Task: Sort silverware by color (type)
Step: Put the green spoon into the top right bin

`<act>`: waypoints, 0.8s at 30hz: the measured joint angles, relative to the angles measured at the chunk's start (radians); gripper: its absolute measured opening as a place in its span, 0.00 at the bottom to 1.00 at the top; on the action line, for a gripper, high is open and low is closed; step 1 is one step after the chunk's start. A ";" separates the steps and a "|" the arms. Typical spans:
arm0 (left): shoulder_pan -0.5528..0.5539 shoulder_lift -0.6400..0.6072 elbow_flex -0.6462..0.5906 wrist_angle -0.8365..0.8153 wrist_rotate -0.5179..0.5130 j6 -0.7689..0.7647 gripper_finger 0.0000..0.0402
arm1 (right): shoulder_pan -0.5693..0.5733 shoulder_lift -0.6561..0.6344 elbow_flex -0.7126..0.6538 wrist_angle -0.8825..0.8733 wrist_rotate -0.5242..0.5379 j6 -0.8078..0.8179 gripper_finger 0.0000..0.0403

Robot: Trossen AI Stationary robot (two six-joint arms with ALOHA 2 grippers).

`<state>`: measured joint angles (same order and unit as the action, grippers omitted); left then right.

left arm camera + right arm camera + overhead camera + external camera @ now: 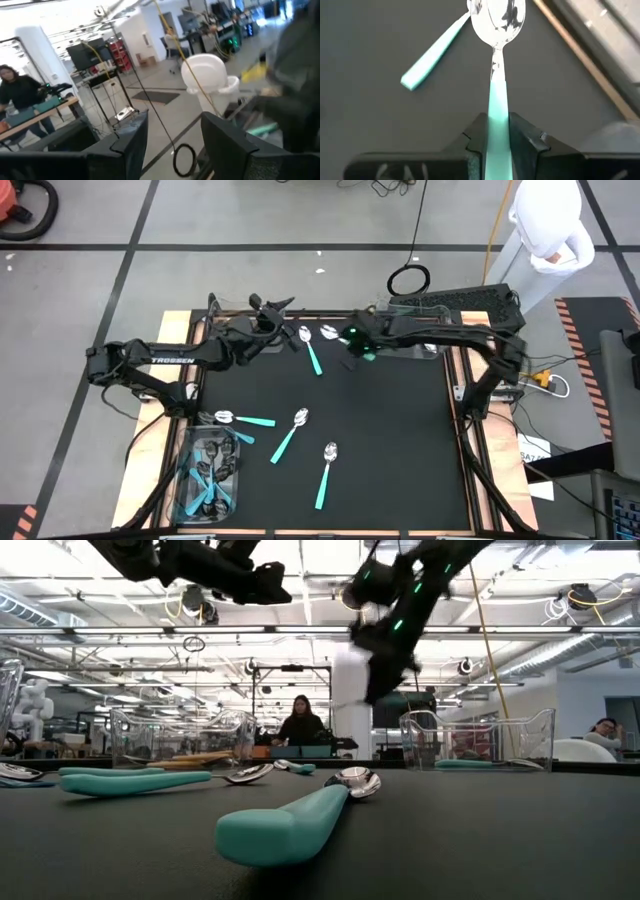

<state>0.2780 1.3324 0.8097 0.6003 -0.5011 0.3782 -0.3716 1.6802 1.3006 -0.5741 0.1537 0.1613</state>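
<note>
Right wrist view: right gripper (497, 131) clamped on the teal handle of a silver-headed spoon (497, 30), shiny bowl pointing away from the fingers, held over the black mat (380, 40). Behind it, a second teal-handled spoon (432, 52) lying on the mat, its head hidden behind the held one.

High view: right gripper (352, 348) near the far edge of the mat, just beside a spoon lying there with its teal handle (313, 358) angled toward the middle, the held one showing only its silver head. Left gripper (277, 307) raised near the far edge too, left of those spoons, fingers spread apart with nothing between them; same seen in the left wrist view, both dark fingers (132, 137) parted against the room beyond. More teal spoons on the mat: one (245, 419) near the left side, one (291, 432) in the middle, one (326, 472) toward the near edge. Clear bin (188, 448) at the near left corner, holding several dark-headed, teal-handled pieces (210, 475).

Low view: teal spoon (290, 820) closest, silver head facing away; person (300, 725) seated in the room behind the table.
</note>
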 joint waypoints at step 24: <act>-0.002 -0.059 -0.002 -0.076 0.027 0.029 0.46 | -0.284 -0.429 -0.352 -0.210 0.366 -0.337 0.26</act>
<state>0.2759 1.2738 0.8082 0.5245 -0.4740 0.4076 -0.6561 1.2511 0.9482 -0.7843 0.5201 -0.1759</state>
